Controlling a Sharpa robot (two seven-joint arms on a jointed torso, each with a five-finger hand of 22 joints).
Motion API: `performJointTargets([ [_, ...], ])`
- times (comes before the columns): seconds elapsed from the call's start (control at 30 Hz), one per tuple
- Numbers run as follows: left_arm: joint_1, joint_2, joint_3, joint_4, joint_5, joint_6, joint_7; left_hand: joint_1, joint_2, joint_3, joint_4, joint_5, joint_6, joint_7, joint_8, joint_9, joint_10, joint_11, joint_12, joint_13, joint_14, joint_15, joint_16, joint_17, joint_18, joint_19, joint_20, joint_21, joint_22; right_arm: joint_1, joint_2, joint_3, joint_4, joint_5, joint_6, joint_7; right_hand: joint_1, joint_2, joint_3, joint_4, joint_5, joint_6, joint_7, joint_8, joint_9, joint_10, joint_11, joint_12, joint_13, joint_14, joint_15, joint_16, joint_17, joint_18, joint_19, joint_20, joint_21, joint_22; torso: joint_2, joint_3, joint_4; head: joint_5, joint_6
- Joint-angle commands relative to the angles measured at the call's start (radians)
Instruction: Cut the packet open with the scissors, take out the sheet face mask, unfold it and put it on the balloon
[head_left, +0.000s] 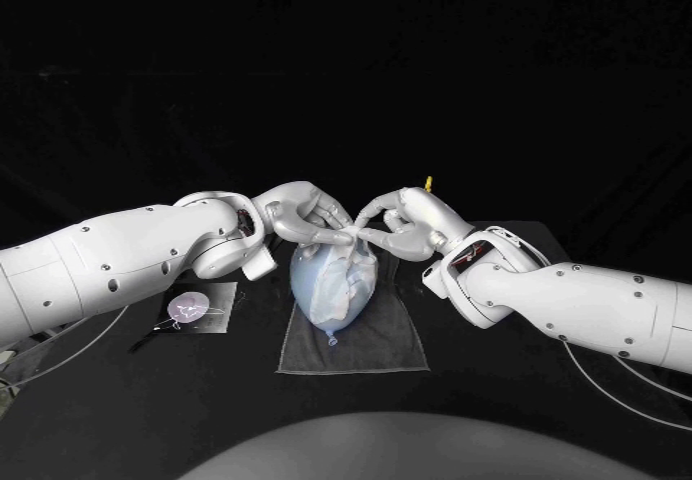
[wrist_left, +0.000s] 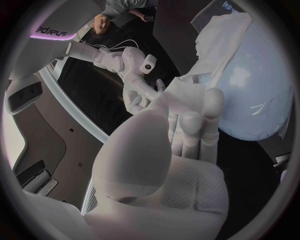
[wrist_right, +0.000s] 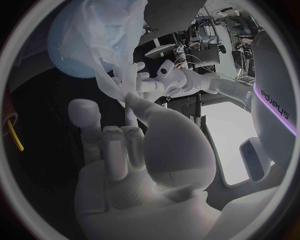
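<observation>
A: Where is the mask?

B: From the head view it is draped over the pale blue balloon. Its upper end is gathered into a bunch where the two hands meet. The balloon lies on a grey cloth in the middle of the dark tabletop.

A: And the hands?

B: The left hand comes in from one side and the right hand from the other. Their fingertips are close together over the balloon's far end. Each pinches the bunched top of the mask, so both are grasping it.

A: Do the wrist cameras add anything?

B: The left wrist view looks along that hand's fingers. There the white sheet spreads wide across the balloon's rounded side, which the head view hides behind the hands. The right wrist view shows the mask as a thin, see-through fold that narrows to a strip running down to the right hand's fingertips, with the left hand just beyond it.

A: Anything the head view has that they lack?

B: The packet lies flat on the tabletop beside the cloth, on the robot's left, well apart from the hands.

A: Anything else?

B: A small yellow thing sits just past the right hand. It also shows at the edge of the right wrist view, but I cannot tell what it is.
</observation>
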Motion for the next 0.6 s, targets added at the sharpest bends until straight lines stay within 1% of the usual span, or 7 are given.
performJointTargets([
  [0.03, 0.0, 0.004, 0.001, -0.002, -0.016, 0.027, -0.014, 0.032, 0.011, 0.024, 0.0, 0.002, 0.028, -0.004, 0.003, 0.001, 0.035, -0.005, -0.008, 0.001, 0.023, -0.003, 0.016, 0.033, -0.008, 0.029, -0.002, 0.032, 0.047, 0.001, -0.003, 0.001, 0.004, -0.003, -0.026, 0.012, -0.009, 0.005, 0.006, 0.0, 0.005, 0.005, 0.0, 0.005, 0.032, 0.104, -0.009, 0.005, 0.263, 0.105, -0.006, 0.003, 0.263, 0.02, 0.004, -0.006, 0.005, 0.002, 0.0, 0.0001, -0.0005, -0.001, 0.0],
  [0.1, 0.0, 0.003, 0.002, -0.003, -0.024, 0.024, -0.016, 0.051, 0.02, 0.046, 0.003, 0.003, 0.05, -0.008, 0.008, 0.004, 0.068, -0.013, -0.01, 0.002, 0.039, -0.01, 0.028, 0.061, -0.013, 0.046, -0.006, 0.057, 0.081, 0.001, -0.005, 0.001, 0.004, -0.002, -0.032, 0.013, -0.009, 0.005, 0.006, 0.0, 0.005, 0.005, 0.0, 0.005, 0.032, 0.104, -0.009, 0.005, 0.263, 0.105, -0.006, 0.003, 0.263, 0.02, 0.004, -0.006, 0.005, 0.002, 0.0, 0.0003, -0.0004, -0.003, 0.0],
  [0.13, 0.0, 0.001, 0.002, -0.003, -0.027, 0.022, -0.017, 0.061, 0.023, 0.059, 0.005, 0.002, 0.062, -0.01, 0.01, 0.006, 0.093, -0.019, -0.009, 0.003, 0.046, -0.015, 0.033, 0.072, -0.013, 0.047, -0.011, 0.061, 0.085, 0.001, -0.005, 0.001, 0.004, -0.002, -0.035, 0.013, -0.01, 0.005, 0.008, -0.001, 0.005, 0.005, 0.0, 0.005, 0.033, 0.104, -0.009, 0.005, 0.263, 0.105, -0.006, 0.003, 0.263, 0.02, 0.005, -0.006, 0.007, 0.004, 0.0, 0.0004, -0.0003, -0.004, 0.0],
  [0.2, 0.0, -0.002, 0.002, -0.004, -0.03, 0.02, -0.017, 0.068, 0.024, 0.074, 0.009, 0.002, 0.072, -0.012, 0.01, 0.007, 0.114, -0.024, -0.01, 0.004, 0.05, -0.019, 0.035, 0.078, -0.014, 0.049, -0.016, 0.067, 0.092, 0.001, -0.007, 0.001, 0.004, -0.002, -0.038, 0.013, -0.01, 0.005, 0.008, -0.001, 0.005, 0.005, 0.0, 0.005, 0.033, 0.104, -0.009, 0.005, 0.263, 0.105, -0.006, 0.003, 0.263, 0.02, 0.005, -0.006, 0.007, 0.004, 0.0, 0.0006, 0.0004, -0.005, 0.0],
  [0.4, 0.0, -0.017, 0.003, -0.004, -0.037, 0.017, -0.017, 0.067, 0.02, 0.101, 0.018, 0.002, 0.103, -0.018, 0.015, 0.011, 0.143, -0.031, -0.016, 0.006, 0.054, -0.025, 0.036, 0.081, -0.015, 0.048, -0.023, 0.076, 0.1, 0.001, -0.012, 0.002, -0.001, -0.001, -0.052, 0.012, -0.011, 0.004, 0.01, -0.002, 0.005, 0.004, 0.0, 0.006, 0.034, 0.104, -0.009, 0.005, 0.263, 0.105, -0.006, 0.003, 0.263, 0.02, 0.005, -0.006, 0.008, 0.005, 0.0, 0.0002, 0.0004, -0.007, 0.0],
  [0.6, 0.0, -0.032, 0.003, -0.002, -0.04, 0.02, -0.011, 0.06, 0.018, 0.112, 0.02, 0.002, 0.118, -0.023, 0.018, 0.015, 0.155, -0.035, -0.017, 0.008, 0.058, -0.028, 0.039, 0.088, -0.017, 0.051, -0.025, 0.084, 0.11, 0.001, -0.016, 0.003, -0.011, 0.0, -0.057, 0.01, -0.012, 0.004, 0.013, -0.003, 0.005, 0.004, -0.001, 0.008, 0.036, 0.104, -0.01, 0.005, 0.263, 0.105, -0.006, 0.003, 0.263, 0.02, 0.006, -0.007, 0.01, 0.007, 0.0, -0.0006, 0.0006, -0.008, 0.0],
])
